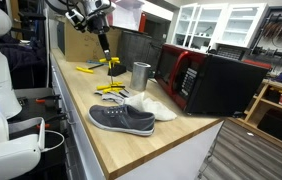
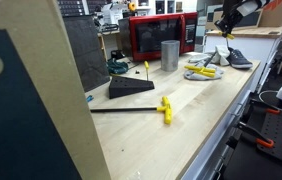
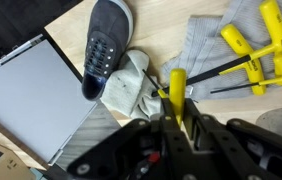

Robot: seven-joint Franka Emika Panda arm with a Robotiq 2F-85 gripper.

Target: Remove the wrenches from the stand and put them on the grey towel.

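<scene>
Hand: the hand (image 3: pixel 181 122) is clamped on a yellow-handled wrench (image 3: pixel 178 85), whose handle sticks out between the fingers in the wrist view.
Hand position: raised above the counter (image 2: pixel 196 125), over the near border of the grey towel (image 3: pixel 206 45).
Towel load: several T-handle wrenches (image 3: pixel 243 48) with yellow grips and dark shafts, lying crossed.
Beside the towel: a white sock (image 3: pixel 131 85) just beside it, and a dark shoe (image 3: pixel 106 45) touching the sock.
Stand: the stand (image 2: pixel 131 88) is a black, low, wedge-like block on the counter, well apart from the hand, on the far side of the steel cup (image 2: pixel 169 55). A yellow grip shows at its top.
Loose wrench: another yellow wrench (image 2: pixel 164 108) lies near the stand, its long shaft flat on the wood.
Edges: a red microwave (image 2: pixel 161 35) stands behind the cup.
Open room: bare wood between the stand and the towel.
</scene>
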